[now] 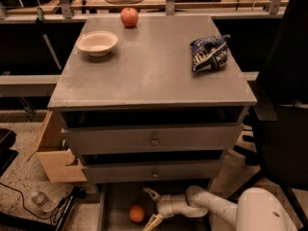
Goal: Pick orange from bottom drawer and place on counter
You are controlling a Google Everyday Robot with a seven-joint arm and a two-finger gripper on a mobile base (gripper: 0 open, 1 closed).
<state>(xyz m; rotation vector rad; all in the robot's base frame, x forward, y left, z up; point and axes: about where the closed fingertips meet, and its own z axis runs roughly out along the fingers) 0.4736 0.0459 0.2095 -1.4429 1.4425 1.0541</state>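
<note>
Down low, the bottom drawer (113,203) is pulled out. The orange (137,213) sits on its flat grey floor, a bit left of the middle. Just to the right of the orange is the gripper (151,207). Its two fingers (150,193) are spread wide apart, one up and one down, and their tips point left at the orange. The orange is just beside the lower tip and is not held. I cannot tell if the tip touches it.

The white arm (211,207) lies low over the drawer. It runs to the right from the gripper, bends at a round joint, and ends at a big white round part in the bottom right corner.

Above the drawer are two shut drawers, each with a small knob (154,141). On top is the counter (154,76), grey and flat. On its left side sits a white bowl (97,42). Behind the bowl, at the back edge, is a red apple (129,17). On the right side lies a dark blue snack bag (209,53).

On the speckled floor to the left there is an open cardboard box (53,153) and a black cable (29,201). To the right stands a black chair (284,105).
</note>
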